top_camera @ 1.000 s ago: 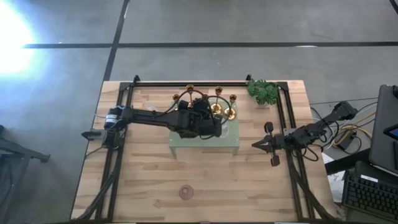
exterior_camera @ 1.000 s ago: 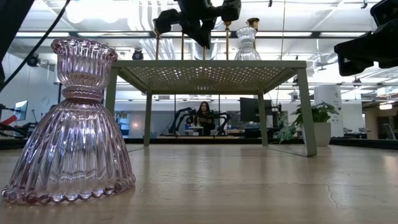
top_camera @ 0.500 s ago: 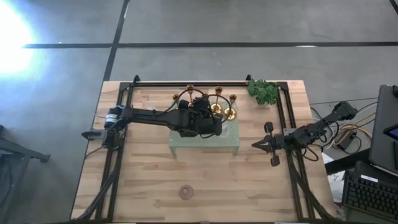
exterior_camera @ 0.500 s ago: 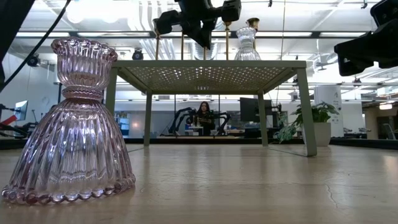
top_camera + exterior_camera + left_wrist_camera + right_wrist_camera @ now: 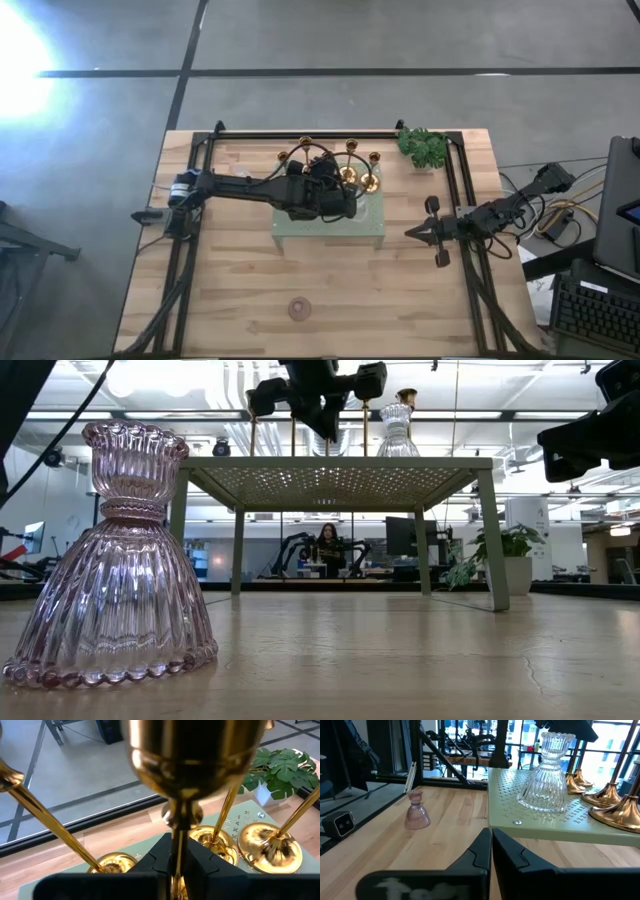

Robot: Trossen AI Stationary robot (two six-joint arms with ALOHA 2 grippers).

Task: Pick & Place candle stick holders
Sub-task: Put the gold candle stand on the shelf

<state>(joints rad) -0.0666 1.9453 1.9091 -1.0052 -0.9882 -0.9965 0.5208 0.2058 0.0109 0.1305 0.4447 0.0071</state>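
Observation:
My left gripper (image 5: pixel 335 190) is over the pale green perforated tray (image 5: pixel 330 232), shut on a gold candle stick holder (image 5: pixel 195 755). Other gold holders stand on the tray by their round bases (image 5: pixel 270 842), as does a clear glass holder (image 5: pixel 547 772). A pinkish glass holder (image 5: pixel 299 308) stands on the table near the front edge, and looms large in the low view (image 5: pixel 120 560). My right gripper (image 5: pixel 418 232) is shut and empty, right of the tray. My left gripper pinches the gold holder's thin stem (image 5: pixel 178 837) between its two fingers, below the cup. The fingers (image 5: pixel 200 860) lie across the stem. The holder stands upright in the hold; the gripper hides its base.
A green leafy potted plant stands at the table's far right corner. The tray stands on thin legs (image 5: pixel 492 540) above the wooden table. Black rails (image 5: pixel 190 200) run along the table's sides. Bare wood lies in front of the tray.

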